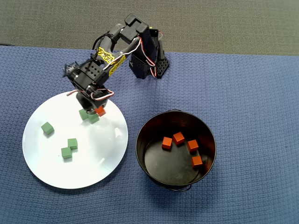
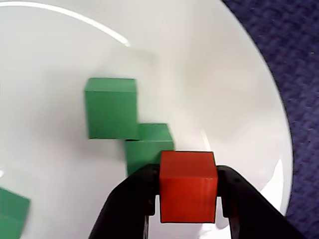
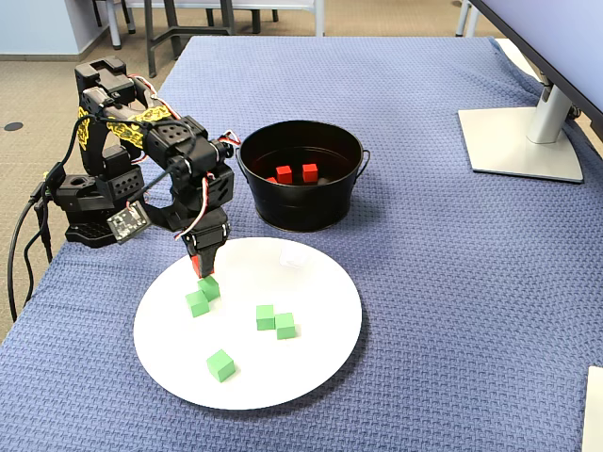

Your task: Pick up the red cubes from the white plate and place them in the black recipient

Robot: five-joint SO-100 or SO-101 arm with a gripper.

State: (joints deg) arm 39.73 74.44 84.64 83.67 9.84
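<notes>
My arm [image 3: 141,155] folds forward from its base and bends down at the wrist. My claw [image 2: 188,199] points straight down, both fingers [image 2: 129,199] clamped tight on a red cube [image 2: 188,186].

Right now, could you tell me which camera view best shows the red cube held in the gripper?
The wrist view: the red cube fills the foreground, clamped between both fingers above the white plate. The overhead view shows only a sliver of it beside the gripper. The fixed view shows it small, mostly hidden.
</notes>
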